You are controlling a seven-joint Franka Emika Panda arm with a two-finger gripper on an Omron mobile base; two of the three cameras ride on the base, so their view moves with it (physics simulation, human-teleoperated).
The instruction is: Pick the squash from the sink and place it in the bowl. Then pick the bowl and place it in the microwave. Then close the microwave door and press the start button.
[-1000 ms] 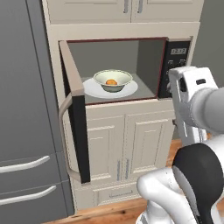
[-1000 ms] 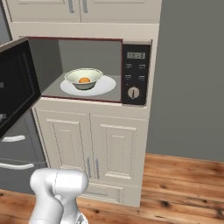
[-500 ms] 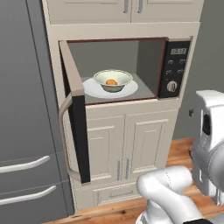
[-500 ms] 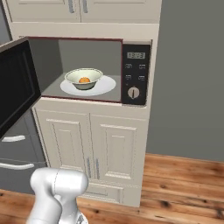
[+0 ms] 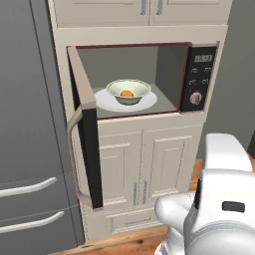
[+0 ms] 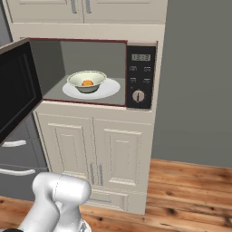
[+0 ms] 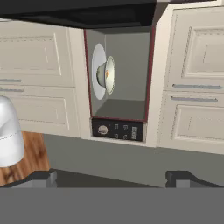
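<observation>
While the microwave door (image 5: 85, 134) stands open, squash (image 5: 127, 93) seen inside bowl (image 5: 129, 92), bowl set within microwave (image 6: 90, 72), gripper (image 7: 114, 176) spread wide, nothing held.

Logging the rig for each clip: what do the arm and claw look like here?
Glossy white, rounded arm shells with a dark slot and dark seams between segments. The claw has two small dark grey, blocky fingertips. No cables or markings visible.

Support: grey microwave (image 5: 164, 74) floor, upper centre of both base views | Directly on it: flat white plate (image 5: 102, 102) | On the plate: bowl (image 5: 128, 91) (image 6: 87, 81) containing squash (image 5: 127, 93)
</observation>
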